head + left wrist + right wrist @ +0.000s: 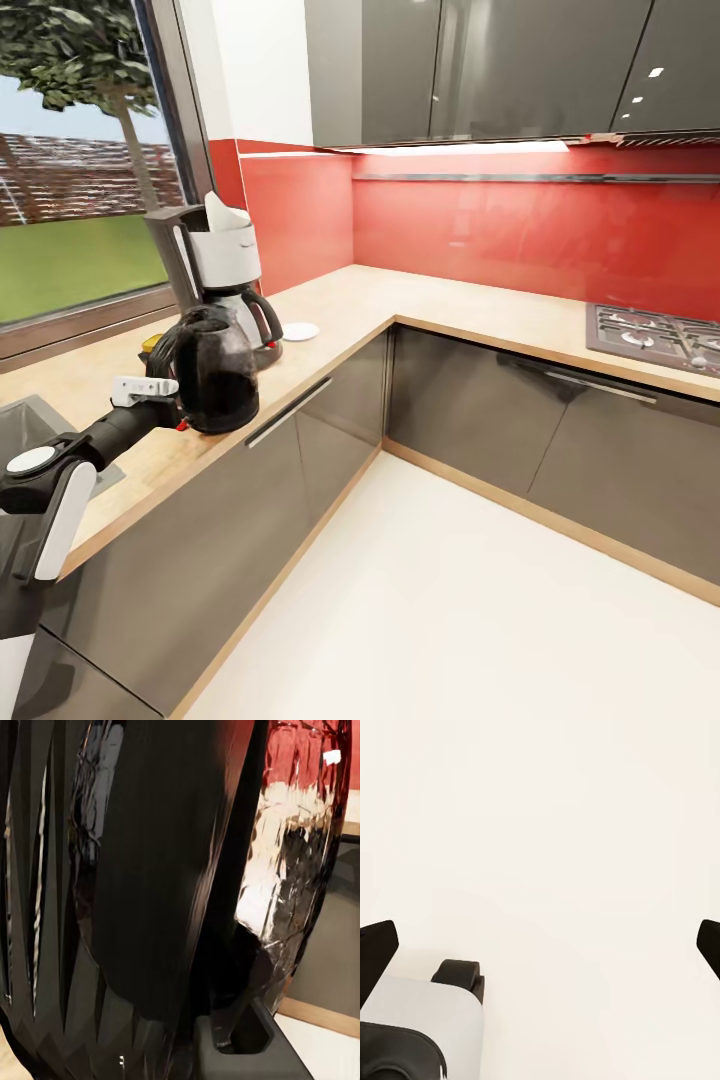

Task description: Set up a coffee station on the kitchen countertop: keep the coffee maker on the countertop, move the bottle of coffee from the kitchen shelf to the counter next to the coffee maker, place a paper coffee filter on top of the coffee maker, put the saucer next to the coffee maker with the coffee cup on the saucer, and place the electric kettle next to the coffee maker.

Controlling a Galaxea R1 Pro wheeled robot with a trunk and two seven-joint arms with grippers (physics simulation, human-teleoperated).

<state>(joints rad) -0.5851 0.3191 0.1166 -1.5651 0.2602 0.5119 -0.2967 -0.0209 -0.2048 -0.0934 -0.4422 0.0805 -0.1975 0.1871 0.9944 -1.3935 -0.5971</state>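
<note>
The left gripper has its jaws closed on the electric kettle, which sits near the tabletop edge just beside the coffee maker. A careless release could tip it off. The right gripper hangs with jaws wide.

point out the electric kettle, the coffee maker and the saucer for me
electric kettle point(218, 380), head view, on the middle of its dark rounded body
coffee maker point(226, 255), head view, on its white-silver filter housing
saucer point(300, 331), head view, on the centre of the small white plate
</note>
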